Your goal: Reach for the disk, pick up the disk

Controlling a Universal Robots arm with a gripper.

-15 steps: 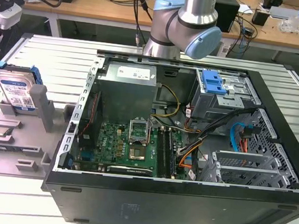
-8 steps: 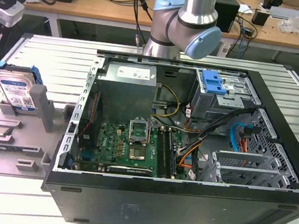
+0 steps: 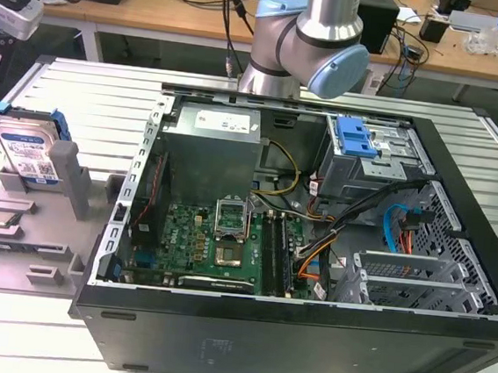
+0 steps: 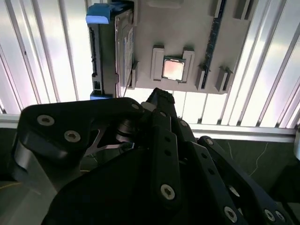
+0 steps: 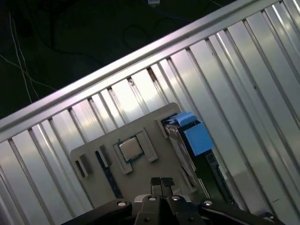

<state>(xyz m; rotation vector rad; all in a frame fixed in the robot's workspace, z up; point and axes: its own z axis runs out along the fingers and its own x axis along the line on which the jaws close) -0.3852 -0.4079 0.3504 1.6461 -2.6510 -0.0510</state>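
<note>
The tool [image 5: 161, 182] hovers above the grey fixture [image 5: 140, 124] on the bench [image 3: 82, 91], fingertips [image 5: 156, 183] pressed together and empty. The disk [image 3: 25, 153] stands on edge in the fixture, apart from the tool.

No print can be read anywhere. The disk [image 3: 27, 155] has a white-and-blue label [image 3: 21, 140] on its face, but the lettering is too small to make out. The power supply [image 3: 209, 161] has a white sticker [image 3: 228, 125] with dark marks, equally illegible. In both wrist views the chip [image 5: 131, 148] [image 4: 173, 69] shows a glaring metal top, and any marking on it cannot be told.
</note>
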